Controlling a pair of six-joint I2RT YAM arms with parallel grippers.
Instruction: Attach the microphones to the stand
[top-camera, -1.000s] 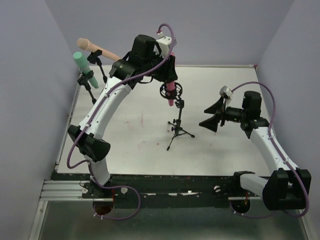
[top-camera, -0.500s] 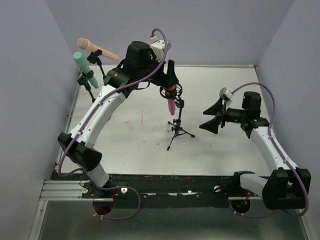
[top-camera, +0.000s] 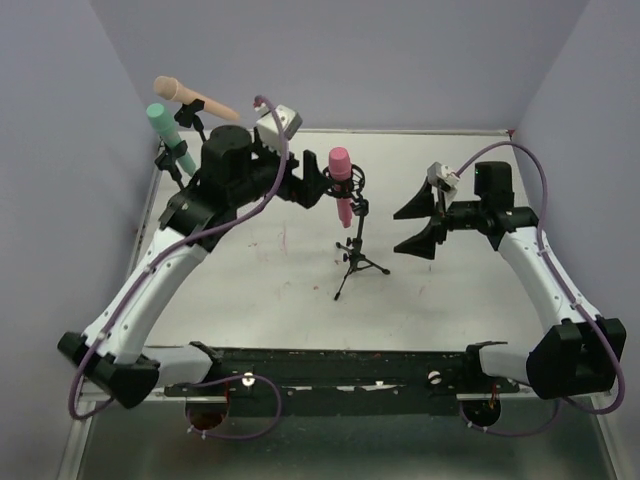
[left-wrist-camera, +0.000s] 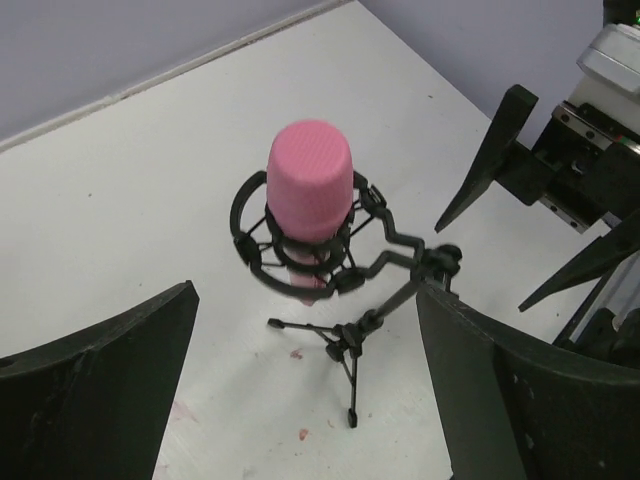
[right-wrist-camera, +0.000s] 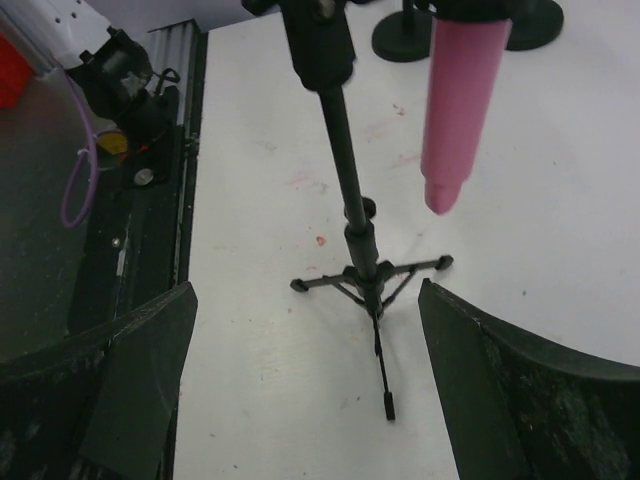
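The pink mic sits head up in the ring mount at the top of the stand. Its body hangs down through the ring, leaning a little beside the pole. The stand's three legs rest on the bench, near its middle.

My left arm runs up in a long slant from the near left corner, and its wrist is turned level to face the stand from the left. My left gripper hangs just left of the ring mount at the height of the mic's head. It is spread wide and grips nothing. From that wrist I see the mic and mount ahead, between my two fingers and clear of both.

My right arm bends up from the near right corner, with its wrist pointing left toward the stand. My right gripper is to the right of the stand and apart from it. It too is wide open and empty, touching nothing. From that wrist I look across at the pole, the legs and the lower end of the pink mic.

Far to the left of the stand, by the left wall, the peach mic and the teal mic are each tilted on one of two other stands.
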